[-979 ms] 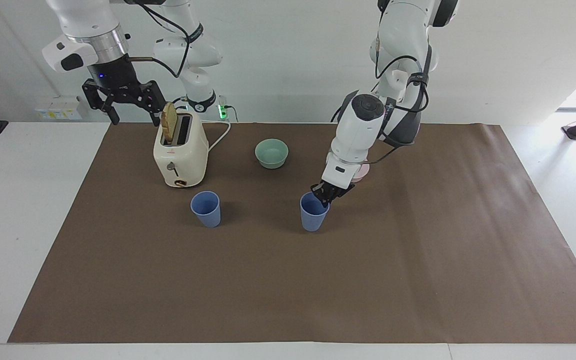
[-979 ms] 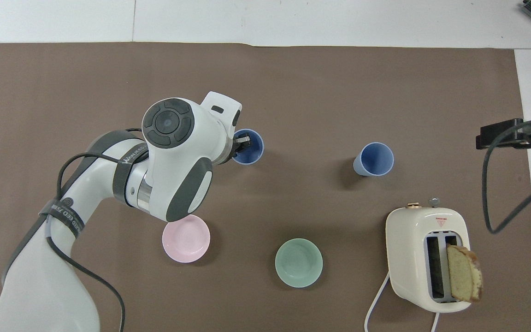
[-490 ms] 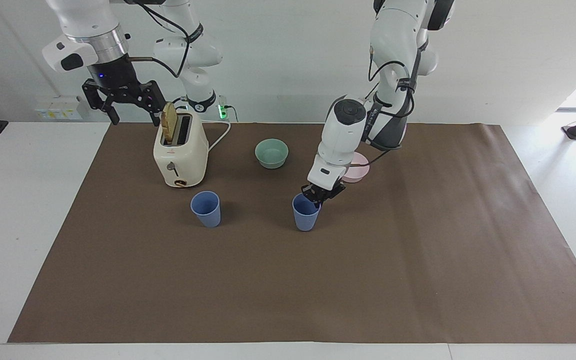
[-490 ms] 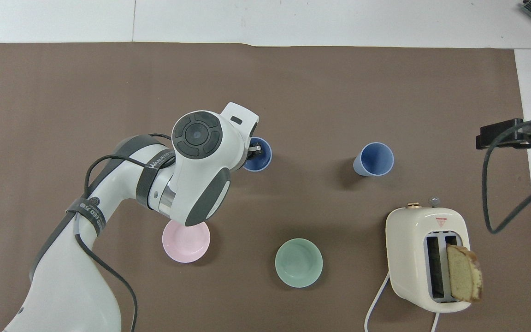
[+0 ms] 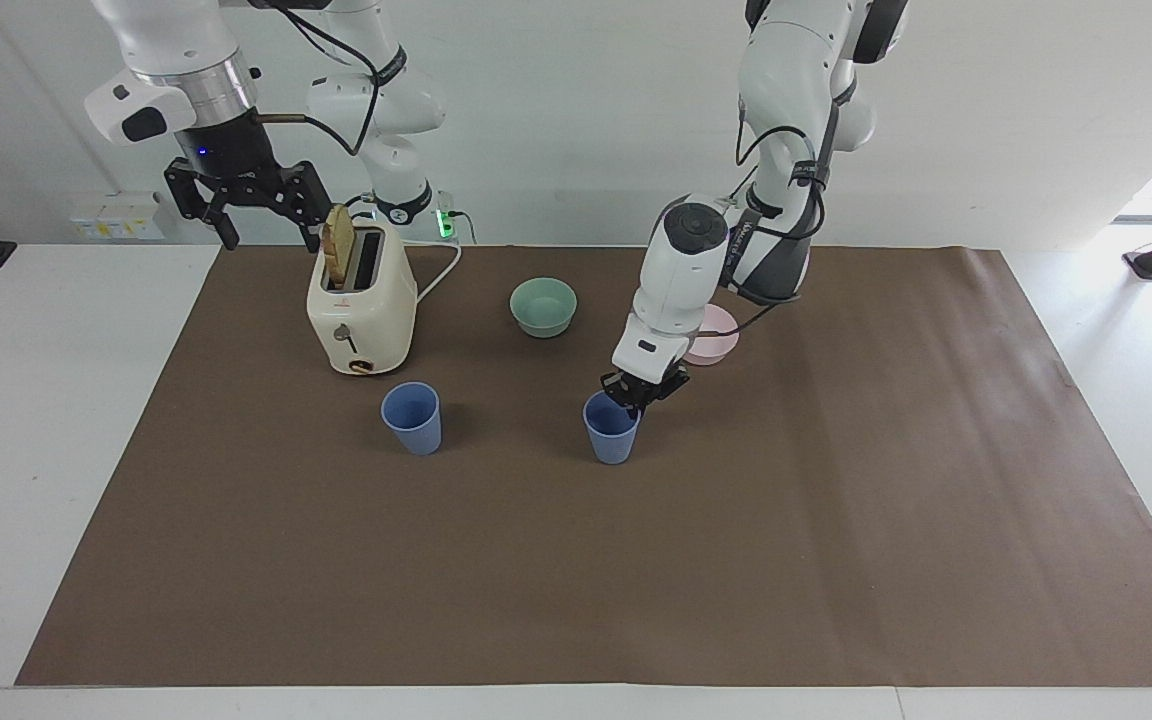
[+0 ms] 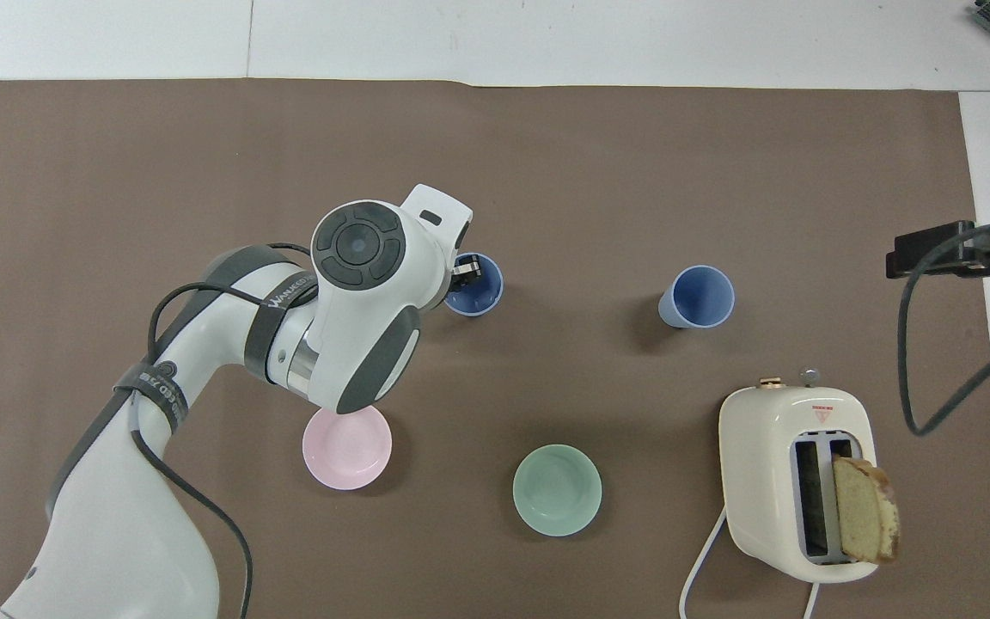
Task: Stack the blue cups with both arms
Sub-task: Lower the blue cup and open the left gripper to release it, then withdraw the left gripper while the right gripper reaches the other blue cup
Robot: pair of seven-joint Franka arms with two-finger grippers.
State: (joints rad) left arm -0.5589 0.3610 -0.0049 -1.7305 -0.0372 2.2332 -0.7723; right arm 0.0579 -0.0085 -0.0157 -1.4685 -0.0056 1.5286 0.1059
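At the upper left of the facing view my right gripper (image 5: 254, 200) waits in the air with its fingers spread, over the table edge beside the cream toaster (image 5: 361, 305) with a slice of bread in its slot. Just below that toaster, left of centre, the free small matte-blue plastic tumbler (image 5: 412, 417) stands upright on the brown mat (image 5: 836, 560). At the centre stands the second matte-blue tumbler (image 5: 611, 427), and my left gripper (image 5: 638, 392) is releasing its rim, one finger inside the mouth. I judge these cups light, thin-walled, stiff and a bit slick, so the rim pinch suits. The green bowl (image 5: 543, 306) and pink bowl (image 5: 711, 336) sit higher in frame.
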